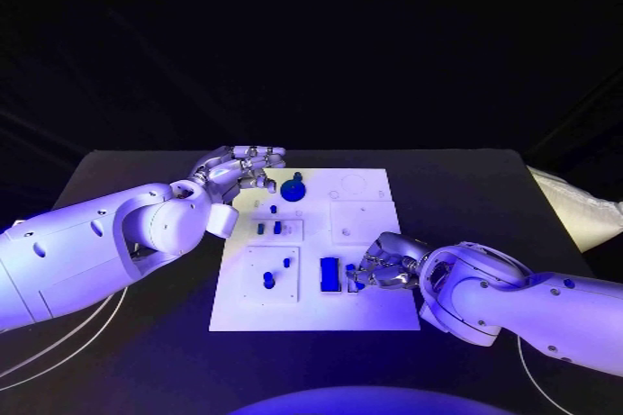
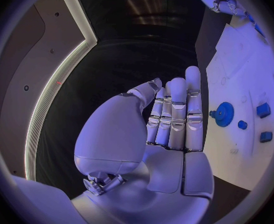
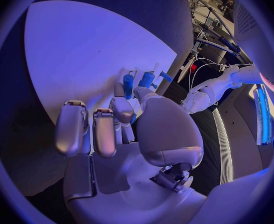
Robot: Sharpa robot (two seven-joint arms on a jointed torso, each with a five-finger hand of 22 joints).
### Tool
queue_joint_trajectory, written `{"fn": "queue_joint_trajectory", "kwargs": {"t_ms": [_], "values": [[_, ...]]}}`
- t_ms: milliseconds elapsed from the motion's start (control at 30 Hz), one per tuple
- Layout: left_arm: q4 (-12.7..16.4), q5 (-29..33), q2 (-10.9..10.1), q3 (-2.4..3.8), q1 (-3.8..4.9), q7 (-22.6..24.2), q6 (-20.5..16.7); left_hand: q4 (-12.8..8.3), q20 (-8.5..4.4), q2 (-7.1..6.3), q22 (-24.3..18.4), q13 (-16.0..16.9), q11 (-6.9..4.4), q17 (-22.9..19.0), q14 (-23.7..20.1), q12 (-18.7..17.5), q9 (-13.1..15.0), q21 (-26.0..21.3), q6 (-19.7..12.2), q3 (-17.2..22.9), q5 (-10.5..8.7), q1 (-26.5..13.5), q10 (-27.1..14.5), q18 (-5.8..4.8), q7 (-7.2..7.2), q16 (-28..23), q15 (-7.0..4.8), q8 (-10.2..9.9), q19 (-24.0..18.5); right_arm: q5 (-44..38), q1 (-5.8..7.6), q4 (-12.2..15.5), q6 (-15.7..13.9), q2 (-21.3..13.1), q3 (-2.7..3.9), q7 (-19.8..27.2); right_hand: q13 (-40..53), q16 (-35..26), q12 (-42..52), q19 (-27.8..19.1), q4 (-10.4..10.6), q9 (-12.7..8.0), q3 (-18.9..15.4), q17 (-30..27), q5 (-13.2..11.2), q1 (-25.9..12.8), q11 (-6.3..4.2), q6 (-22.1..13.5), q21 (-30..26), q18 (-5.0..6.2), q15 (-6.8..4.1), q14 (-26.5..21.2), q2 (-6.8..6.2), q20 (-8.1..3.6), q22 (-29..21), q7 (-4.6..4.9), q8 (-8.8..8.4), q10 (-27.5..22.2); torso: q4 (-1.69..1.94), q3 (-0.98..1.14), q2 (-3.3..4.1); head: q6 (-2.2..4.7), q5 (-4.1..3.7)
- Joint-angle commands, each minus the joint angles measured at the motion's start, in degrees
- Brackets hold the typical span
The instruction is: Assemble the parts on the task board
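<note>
Right hand [image 1: 385, 264]: pinches a blue part [image 3: 129, 84] beside the blue rectangular block.
Left hand [image 1: 238, 172]: fingers straight, holds nothing.
Progress: seems early, several parts loose.

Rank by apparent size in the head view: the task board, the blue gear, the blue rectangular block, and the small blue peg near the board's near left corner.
1. task board
2. blue rectangular block
3. blue gear, close to the block in area, so that pair is uncertain
4. small blue peg

No readable text, labels, brands or numbers anywhere on any surface.
</note>
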Motion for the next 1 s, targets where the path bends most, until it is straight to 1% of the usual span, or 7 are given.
{"fn": "queue_joint_trajectory", "kwargs": {"t_ms": [33, 167, 267, 667, 767, 867, 1000], "values": [[-0.04, -0.36, 0.05, 0.03, 0.01, 0.5, 1.18, -0.31, 0.2, 0.28, -0.08, 0.09, 0.01, -0.09, -0.27, 0.35, -0.07, -0.33, -0.57, -0.18, 0.26, 0.07, -0.42, 0.6, 0.0, 0.18, 0.07, 0.23, 0.02, -1.15, -0.05, 0.27, 1.1, 0.12, 0.0, 0.79, 0.14, 0.29, 0.41, 0.24, 0.41, 0.09, -1.08, 3.4, -1.31, -1.01, 0.07, 0.44, 0.28, -0.9, -0.52, 4.01, -0.01, -0.08, 0.17, 0.05, 0.26, 0.42, -0.02, 0.01, -0.01, 0.0, 0.07], [-0.14, -0.36, 0.07, 0.03, 0.01, 0.5, 1.21, -0.31, 0.2, 0.28, -0.08, 0.09, 0.01, -0.09, -0.27, 0.35, -0.07, -0.33, -0.57, -0.18, 0.26, 0.07, -0.42, 0.6, 0.0, 0.18, 0.07, 0.23, 0.02, -2.65, -0.06, 0.49, 0.97, 0.02, 0.0, 1.18, 0.09, 0.24, 0.12, 0.21, 0.78, 0.18, -3.58, 3.36, -4.78, -2.47, 0.06, 0.41, 0.27, -0.89, -0.53, 3.98, 0.21, -0.09, 0.16, 0.0, 0.28, 0.36, -0.01, 0.04, 0.01, 0.02, 0.05], [-0.23, -0.36, 0.09, 0.03, 0.0, 0.5, 1.22, -0.31, 0.2, 0.28, -0.08, 0.09, 0.01, -0.09, -0.27, 0.35, -0.07, -0.33, -0.57, -0.18, 0.26, 0.07, -0.42, 0.6, 0.0, 0.18, 0.07, 0.23, 0.02, -3.48, -0.06, 0.71, 0.8, -0.15, 0.0, 1.44, 0.11, 0.23, 0.0, 0.19, 0.83, 0.22, -4.96, 3.37, -5.85, -3.34, 0.06, 0.41, 0.25, -0.88, -0.54, 3.97, 0.56, -0.09, 0.15, -0.01, 0.28, 0.35, 0.01, 0.05, 0.01, 0.02, 0.06], [-0.31, -0.36, 0.1, 0.03, 0.0, 0.45, 1.22, -0.31, 0.2, 0.28, -0.08, 0.09, 0.01, -0.09, -0.27, 0.35, -0.07, -0.33, -0.57, -0.18, 0.26, 0.07, -0.42, 0.6, 0.0, 0.18, 0.07, 0.23, 0.02, -4.67, -0.06, 1.63, 1.12, -1.32, 0.0, 2.19, 0.18, 0.31, 0.02, 0.19, 0.7, 0.24, -5.31, 3.49, -5.72, -3.26, 0.03, 0.41, 0.27, -0.89, -0.55, 3.99, 0.92, -0.1, 0.2, -0.04, 0.29, 0.37, -0.13, 0.08, 0.01, -0.01, 0.16], [-0.35, -0.36, 0.11, 0.03, 0.0, 0.45, 1.24, -0.31, 0.2, 0.28, -0.08, 0.09, 0.01, -0.09, -0.27, 0.35, -0.07, -0.33, -0.57, -0.18, 0.26, 0.07, -0.42, 0.6, 0.0, 0.18, 0.07, 0.23, 0.02, -4.8, -0.06, 1.73, 1.38, -1.63, 0.0, 2.3, 0.25, 0.31, 0.08, 0.21, 0.62, 0.25, -5.4, 3.51, -5.59, -3.09, 0.02, 0.41, 0.3, -0.9, -0.56, 4.0, 1.08, -0.1, 0.26, -0.05, 0.3, 0.41, -0.09, 0.09, 0.0, 0.0, 0.04], [-0.38, -0.36, 0.11, 0.03, 0.0, 0.43, 1.23, -0.31, 0.2, 0.28, -0.08, 0.09, 0.01, -0.09, -0.27, 0.35, -0.07, -0.33, -0.57, -0.18, 0.26, 0.07, -0.42, 0.6, 0.0, 0.18, 0.07, 0.23, 0.02, -4.86, -0.06, 1.7, 1.74, -1.87, 0.0, 2.45, 0.32, 0.36, 0.07, 0.21, 0.2, 0.29, -5.77, 3.58, -5.43, -2.16, 0.0, 0.38, 0.31, -0.9, -0.58, 4.01, 1.26, -0.12, 0.28, -0.07, 0.31, 0.43, -0.04, 0.07, 0.03, -0.02, 0.02], [-0.41, -0.36, 0.12, 0.03, 0.0, 0.43, 1.23, -0.31, 0.2, 0.28, -0.08, 0.09, 0.01, -0.09, -0.27, 0.35, -0.07, -0.33, -0.57, -0.18, 0.26, 0.07, -0.42, 0.6, 0.0, 0.18, 0.07, 0.23, 0.02, -4.89, -0.06, 1.55, 1.75, -2.05, 0.0, 2.8, 0.39, 0.28, -0.03, 0.19, -1.02, 0.33, -6.14, 3.5, -5.51, 0.25, 0.0, 0.28, 0.3, -0.9, -0.59, 3.99, 1.61, -0.14, 0.29, -0.05, 0.29, 0.4, -0.03, 0.02, -0.04, 0.07, -0.08]]}}
